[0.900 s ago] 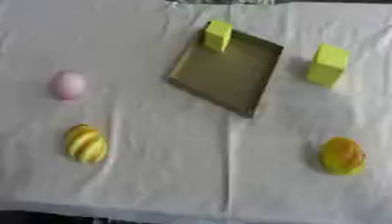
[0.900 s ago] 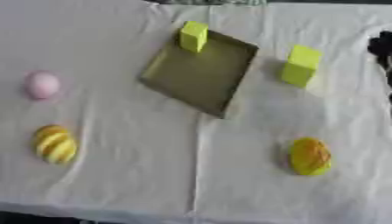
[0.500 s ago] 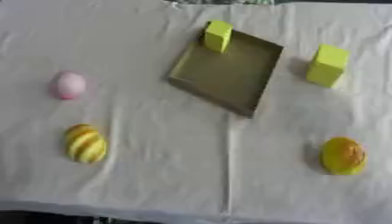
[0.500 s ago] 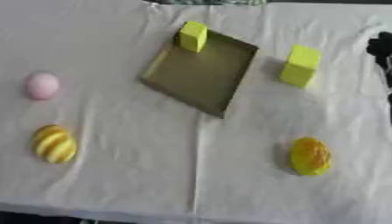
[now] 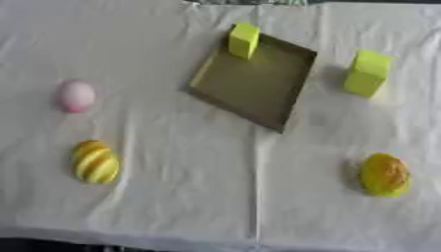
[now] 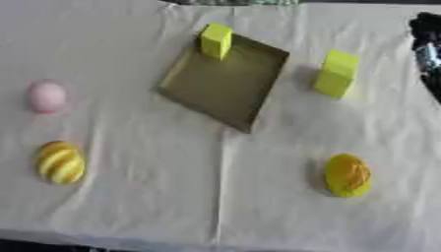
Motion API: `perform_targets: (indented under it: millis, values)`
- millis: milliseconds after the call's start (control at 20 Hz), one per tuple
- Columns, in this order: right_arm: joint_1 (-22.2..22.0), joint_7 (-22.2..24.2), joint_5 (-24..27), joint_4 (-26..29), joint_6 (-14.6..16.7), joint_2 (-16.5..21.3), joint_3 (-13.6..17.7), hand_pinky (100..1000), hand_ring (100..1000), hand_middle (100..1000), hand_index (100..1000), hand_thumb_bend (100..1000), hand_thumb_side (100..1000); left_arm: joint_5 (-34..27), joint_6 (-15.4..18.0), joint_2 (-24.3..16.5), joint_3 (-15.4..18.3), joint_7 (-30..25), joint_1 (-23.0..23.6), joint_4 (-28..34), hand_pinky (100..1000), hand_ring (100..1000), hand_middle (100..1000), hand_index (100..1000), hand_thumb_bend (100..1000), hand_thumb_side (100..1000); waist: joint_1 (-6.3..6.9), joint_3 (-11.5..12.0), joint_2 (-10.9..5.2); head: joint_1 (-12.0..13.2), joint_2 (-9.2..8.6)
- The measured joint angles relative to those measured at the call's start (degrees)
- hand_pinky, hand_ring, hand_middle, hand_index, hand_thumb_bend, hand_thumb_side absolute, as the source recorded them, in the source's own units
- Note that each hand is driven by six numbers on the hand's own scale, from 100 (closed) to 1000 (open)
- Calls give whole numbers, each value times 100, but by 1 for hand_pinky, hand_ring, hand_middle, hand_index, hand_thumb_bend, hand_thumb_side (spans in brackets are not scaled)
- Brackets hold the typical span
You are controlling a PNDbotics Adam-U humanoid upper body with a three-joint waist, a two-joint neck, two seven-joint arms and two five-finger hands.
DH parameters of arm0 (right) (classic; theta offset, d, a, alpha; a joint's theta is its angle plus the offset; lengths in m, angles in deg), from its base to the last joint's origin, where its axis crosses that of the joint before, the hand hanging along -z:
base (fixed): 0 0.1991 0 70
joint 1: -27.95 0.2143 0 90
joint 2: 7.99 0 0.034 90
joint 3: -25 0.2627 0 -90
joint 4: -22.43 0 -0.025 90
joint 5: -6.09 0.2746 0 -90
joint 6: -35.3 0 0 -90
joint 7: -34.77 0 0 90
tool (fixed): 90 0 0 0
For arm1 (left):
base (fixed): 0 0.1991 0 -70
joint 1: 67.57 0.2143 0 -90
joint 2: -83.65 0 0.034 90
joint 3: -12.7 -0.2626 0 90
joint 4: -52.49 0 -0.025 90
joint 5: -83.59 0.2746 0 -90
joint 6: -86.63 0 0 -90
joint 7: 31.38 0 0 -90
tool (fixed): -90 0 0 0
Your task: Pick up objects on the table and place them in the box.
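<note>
An olive, shallow box (image 5: 252, 86) lies askew at the table's far middle. A yellow-green block (image 5: 244, 40) stands inside its far corner. A second yellow-green block (image 5: 367, 73) stands on the cloth just right of the box. A pink egg (image 5: 76, 95) lies at the left, and a yellow striped egg (image 5: 95, 161) lies nearer the front left. A yellow-orange egg (image 5: 384, 174) rests at the front right. My right hand (image 6: 427, 39) shows only as a dark shape at the right edge of the right eye view, apart from the second block. My left hand is out of sight.
A creased white cloth (image 5: 215, 197) covers the whole table. Its front edge runs along the bottom of the views. A dark strip shows beyond the table's far edge.
</note>
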Motion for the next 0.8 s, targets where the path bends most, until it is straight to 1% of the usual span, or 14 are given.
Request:
perform_targets:
  millis: [150,250,350,550,700,800]
  values:
    - [425,334,-528,-333,-127,640,-338,932,951,880,926,100,669,-1,-11,-4,-4,-11,-7,0,810,722,685,758,100,695,0,3,0,-27,1]
    - [709,531,-738,-584,-152,980,-564,929,953,883,930,100,680,-2,-19,-6,-24,-20,-9,0,810,722,684,758,100,695,-8,10,0,-53,1]
    - [933,714,-855,-830,-145,1227,-781,925,955,885,932,100,666,-6,-31,-7,-37,-32,-13,0,810,721,684,758,100,695,-23,30,0,-66,1]
    - [1315,1106,-1015,-1284,-61,1516,-1163,927,966,897,946,100,611,-23,-39,-24,-43,-41,-15,0,810,721,680,756,100,696,-40,51,0,-109,1]
    - [1555,1432,-1116,-1604,13,1606,-1390,939,989,915,965,100,572,-32,-49,-56,-70,-52,-16,0,810,721,678,755,100,696,-56,66,0,-136,0]
    - [1684,1656,-1175,-1778,67,1618,-1502,950,1000,924,972,100,564,-42,-57,-57,-72,-60,-16,0,810,721,677,755,100,696,-58,66,0,-154,0]
